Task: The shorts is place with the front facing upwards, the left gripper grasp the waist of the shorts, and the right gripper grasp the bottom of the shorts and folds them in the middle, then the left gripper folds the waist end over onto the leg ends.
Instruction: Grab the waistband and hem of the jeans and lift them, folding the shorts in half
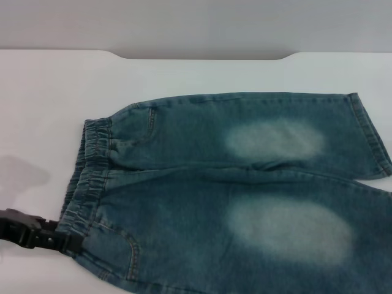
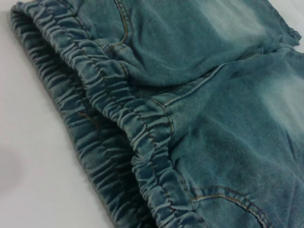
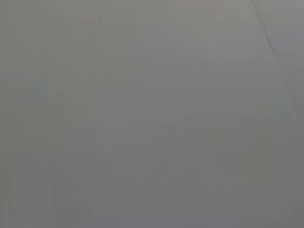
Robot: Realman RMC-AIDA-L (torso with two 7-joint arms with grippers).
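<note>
Left gripper (image 1: 64, 240), a slim black clamp whose grip I cannot tell, meets the ruffled elastic waist (image 1: 92, 177) of faded denim shorts (image 1: 245, 196).

table (image 1: 49, 92): white, smooth top, its far edge showing a shallow cut-out against a grey wall. lying directly on it: one pair of shorts (image 1: 245, 196), blue-green washed denim, spread flat with the front up, a pale faded patch on each leg. the waist (image 1: 92, 177), a ruffled elastic band, lies toward the left of the head view with bare table beside it; the hemmed leg end (image 1: 370, 135) lies toward the right. nearer leg runs out of view.
</note>
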